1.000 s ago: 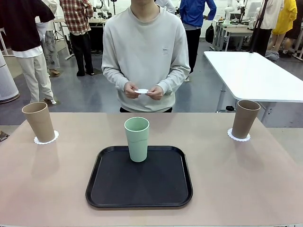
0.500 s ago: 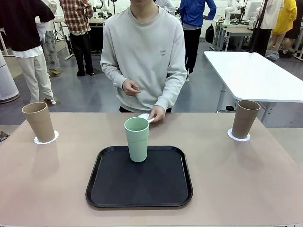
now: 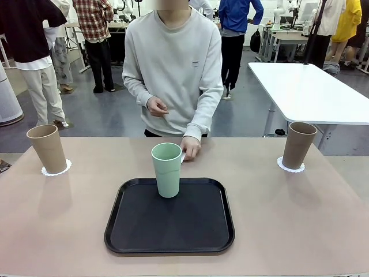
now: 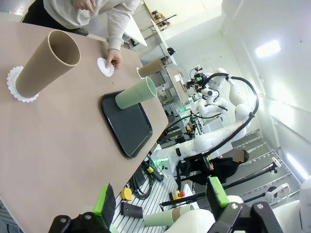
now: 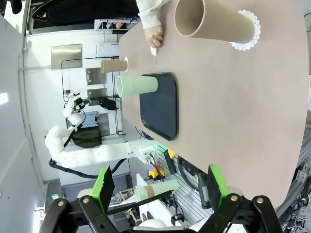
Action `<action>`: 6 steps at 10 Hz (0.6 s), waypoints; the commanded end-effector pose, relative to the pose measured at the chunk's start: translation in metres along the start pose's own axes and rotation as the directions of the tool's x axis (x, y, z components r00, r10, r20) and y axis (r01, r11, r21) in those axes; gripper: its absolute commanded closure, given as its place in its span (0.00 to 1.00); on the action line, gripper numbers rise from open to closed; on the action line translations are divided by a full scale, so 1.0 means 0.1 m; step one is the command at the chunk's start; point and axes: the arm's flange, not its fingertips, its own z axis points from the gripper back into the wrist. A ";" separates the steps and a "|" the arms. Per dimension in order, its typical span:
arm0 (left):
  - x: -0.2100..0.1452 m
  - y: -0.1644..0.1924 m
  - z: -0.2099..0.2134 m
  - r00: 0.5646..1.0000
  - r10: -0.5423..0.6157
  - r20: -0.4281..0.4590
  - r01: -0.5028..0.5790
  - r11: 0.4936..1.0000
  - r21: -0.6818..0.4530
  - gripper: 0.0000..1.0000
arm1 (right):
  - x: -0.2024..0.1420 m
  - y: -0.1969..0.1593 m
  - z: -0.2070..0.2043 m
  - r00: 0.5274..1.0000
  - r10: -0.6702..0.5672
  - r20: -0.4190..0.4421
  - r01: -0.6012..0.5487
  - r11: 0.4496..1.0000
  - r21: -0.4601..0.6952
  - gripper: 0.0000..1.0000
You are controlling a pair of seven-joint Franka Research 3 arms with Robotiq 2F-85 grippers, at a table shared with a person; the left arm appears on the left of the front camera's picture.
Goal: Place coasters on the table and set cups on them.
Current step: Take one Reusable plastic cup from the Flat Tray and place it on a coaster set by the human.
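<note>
Left gripper (image 4: 160, 196): gapes wide, green pads well apart, grips nothing, hangs clear of everything on the table (image 3: 288, 231). Right gripper (image 5: 159, 188): likewise spread wide, with nothing between its pads.

Mint green cup (image 3: 167, 170): stands upright on the far part of the black tray (image 3: 173, 228), at the table's middle.

Left tan cup (image 3: 48, 148): stands upright on a white coaster (image 3: 64, 168) at the far left of the table.

Right tan cup (image 3: 298, 144): stands upright on a second coaster (image 3: 291, 168) at the far right.

Third coaster (image 4: 105, 66): lies at the tabletop just beyond the tray's far edge, behind the mint green cup, under the fingers of the person's lowered hand (image 3: 190, 147).

Person's other hand (image 3: 157, 106): hangs loosely closed at belly height.
</note>
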 end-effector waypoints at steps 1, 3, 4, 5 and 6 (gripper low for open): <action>-0.01 -0.02 0.01 1.000 -0.003 0.003 0.003 1.000 -0.009 0.00 | 0.00 0.00 0.01 1.000 -0.003 0.008 0.003 1.000 0.008 0.00; -0.01 -0.02 0.01 1.000 -0.003 0.003 0.003 1.000 -0.009 0.00 | 0.00 0.00 0.01 1.000 -0.003 0.008 0.003 1.000 0.008 0.00; -0.01 -0.02 0.01 1.000 -0.003 0.003 0.003 1.000 -0.009 0.00 | 0.00 0.00 0.01 1.000 -0.003 0.008 0.003 1.000 0.008 0.00; -0.01 -0.02 0.01 1.000 -0.003 0.003 0.003 1.000 -0.009 0.00 | 0.00 0.00 0.01 1.000 -0.003 0.008 0.003 1.000 0.008 0.00; -0.01 -0.02 0.01 1.000 -0.003 0.003 0.003 1.000 -0.009 0.00 | 0.00 0.00 0.01 1.000 -0.003 0.008 0.003 1.000 0.008 0.00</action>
